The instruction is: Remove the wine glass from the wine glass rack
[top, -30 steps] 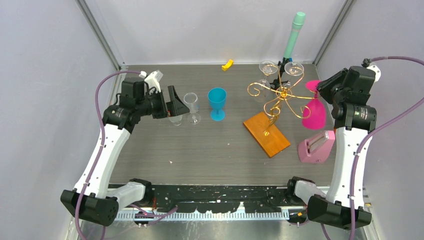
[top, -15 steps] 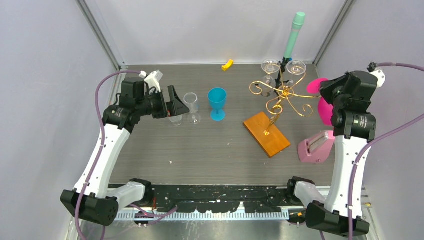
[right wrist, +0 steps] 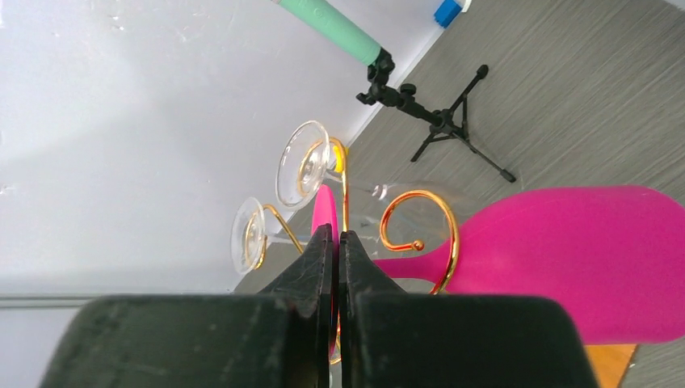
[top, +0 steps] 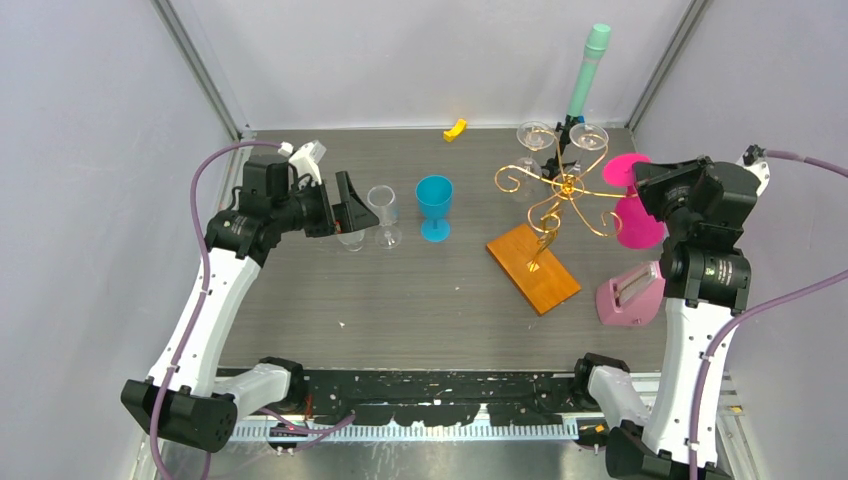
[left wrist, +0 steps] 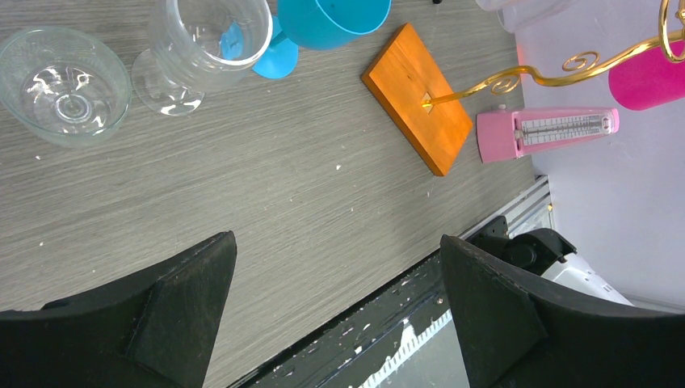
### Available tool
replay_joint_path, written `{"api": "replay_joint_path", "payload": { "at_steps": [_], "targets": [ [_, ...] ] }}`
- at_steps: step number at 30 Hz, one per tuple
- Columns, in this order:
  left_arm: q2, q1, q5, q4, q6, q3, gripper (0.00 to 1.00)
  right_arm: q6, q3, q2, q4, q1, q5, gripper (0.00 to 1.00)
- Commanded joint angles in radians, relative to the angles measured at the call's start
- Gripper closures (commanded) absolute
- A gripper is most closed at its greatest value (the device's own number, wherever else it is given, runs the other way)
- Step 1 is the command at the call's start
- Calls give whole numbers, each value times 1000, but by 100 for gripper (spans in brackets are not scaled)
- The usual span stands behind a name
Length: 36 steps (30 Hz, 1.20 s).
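Toward the far right corner of the desk (top: 400, 290), the right end effector (right wrist: 335, 242) pinches the foot of the pink wine glass (right wrist: 565, 259), hooked in a curl of the wine glass rack (top: 533, 268) (left end effector (left wrist: 335, 259) gapes empty), so only unhooking seems left.

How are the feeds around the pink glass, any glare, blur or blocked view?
Top view: even light, sharp, soft shadows; the pink glass shows plainly. Right wrist: the right gripper is a dark mass across the bottom; clear glasses glint against the pale wall. Left wrist: sharp, glare in the clear bowl.
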Motion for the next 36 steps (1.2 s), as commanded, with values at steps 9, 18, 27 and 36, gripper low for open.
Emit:
{"api": "replay_joint_path", "payload": {
  "at_steps": [9, 18, 27, 36],
  "targets": [
    [-6, 4, 17, 27, -1, 23, 0, 119, -65, 0, 157, -4, -128, 100],
    [-1, 5, 20, 28, -3, 29, 0, 189, -154, 28, 388, -3, -149, 100],
    [8, 5, 21, 38, -12, 29, 0, 125, -156, 60, 514, -3, -28, 100],
    [13, 5, 21, 43, -22, 40, 0, 65, -118, 79, 727, -3, -76, 100]
  ]
}}
